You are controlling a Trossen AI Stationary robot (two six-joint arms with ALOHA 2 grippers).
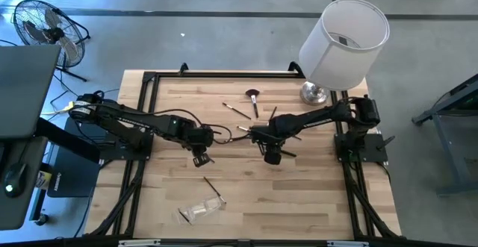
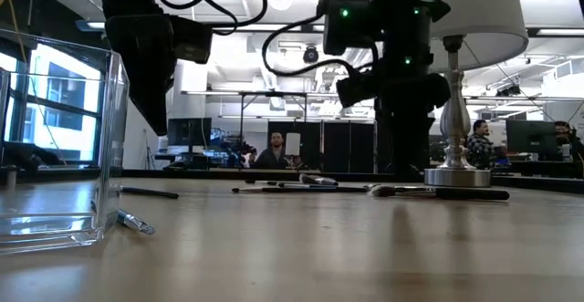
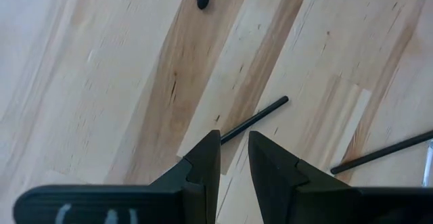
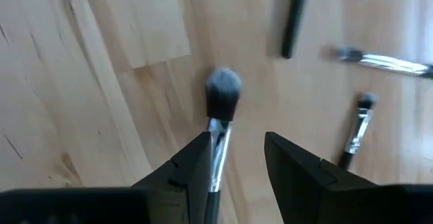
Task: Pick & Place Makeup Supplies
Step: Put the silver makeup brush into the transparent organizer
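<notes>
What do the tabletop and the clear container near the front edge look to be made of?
Tabletop: looks like wood, butcher-block style, pale joined strips with visible grain, satin sheen in the low view. Clear container: seems rigid transparent plastic or acrylic; the room shows through its thick glossy walls, though glass can't be ruled out.

A wooden worktop (image 1: 299, 202) with a black frame along its edges carries the non-task items. A table lamp (image 1: 340, 42) with a white shade and a metal base (image 2: 456, 176) stands at the far right corner. A clear rigid container (image 1: 200, 211) lies near the front edge. A floor fan (image 1: 46, 29) stands off the worktop, beyond the far left corner. Seated people (image 2: 276, 151) show in the room behind.
</notes>
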